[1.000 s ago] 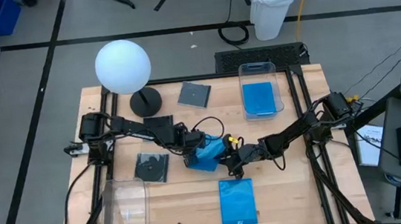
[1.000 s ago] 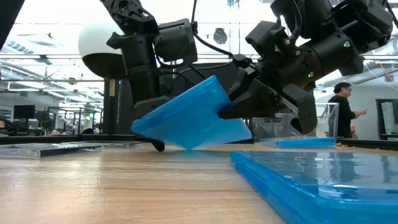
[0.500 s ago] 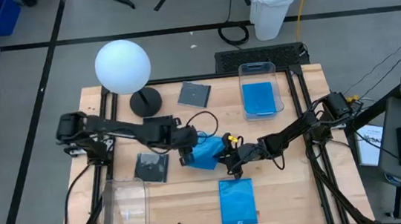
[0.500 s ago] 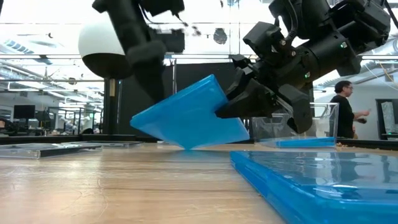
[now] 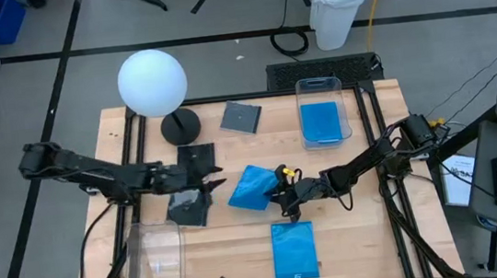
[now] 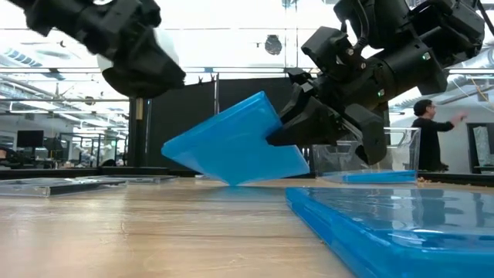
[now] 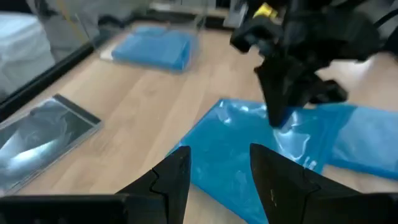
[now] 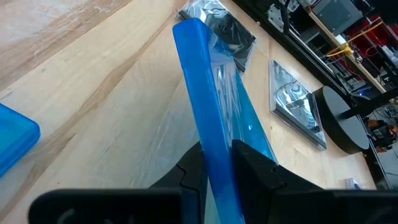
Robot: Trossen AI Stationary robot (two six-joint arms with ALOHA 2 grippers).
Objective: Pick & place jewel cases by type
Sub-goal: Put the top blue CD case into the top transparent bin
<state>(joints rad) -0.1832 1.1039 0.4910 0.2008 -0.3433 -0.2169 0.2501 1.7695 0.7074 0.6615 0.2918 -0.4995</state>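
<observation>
Nearby, globe lamp (image 5: 152,82), clear bin (image 5: 323,110), blue case (image 5: 252,189) tilted in right fingers (image 8: 252,168)

Globe lamp (image 5: 152,82); clear bins (image 5: 323,108)

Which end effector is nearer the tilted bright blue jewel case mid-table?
Right. The right end effector is clamped on the tilted bright blue jewel case; the left end effector is open, off its far side, above a dark case.
</observation>
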